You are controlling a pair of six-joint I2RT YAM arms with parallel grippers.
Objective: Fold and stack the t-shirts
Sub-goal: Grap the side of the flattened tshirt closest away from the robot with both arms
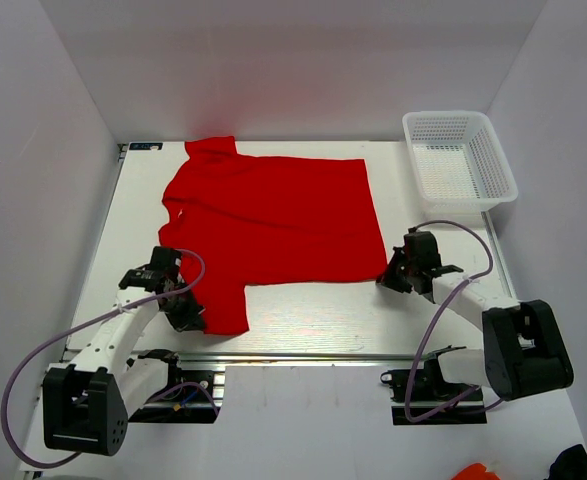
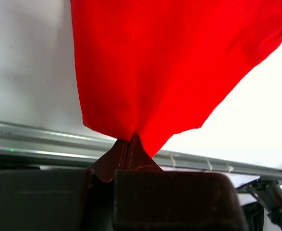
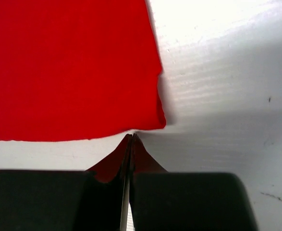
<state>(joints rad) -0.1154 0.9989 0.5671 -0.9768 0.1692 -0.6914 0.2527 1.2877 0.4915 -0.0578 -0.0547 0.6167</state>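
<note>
The red t-shirt (image 1: pixel 273 215) lies spread flat across the middle of the white table, with a narrow flap hanging toward the near edge on the left. My left gripper (image 1: pixel 188 315) is shut on the near end of that flap; in the left wrist view the cloth (image 2: pixel 169 62) gathers to a point at the closed tips (image 2: pixel 128 140). My right gripper (image 1: pixel 387 279) is shut at the shirt's near right corner. In the right wrist view its closed tips (image 3: pixel 132 136) sit right at the edge of the flat cloth (image 3: pixel 68 67), with no cloth seen between them.
A white mesh basket (image 1: pixel 460 160) stands at the far right of the table. A metal rail (image 1: pixel 303 355) runs along the near edge by the arm bases. White walls enclose the table on the left, back and right.
</note>
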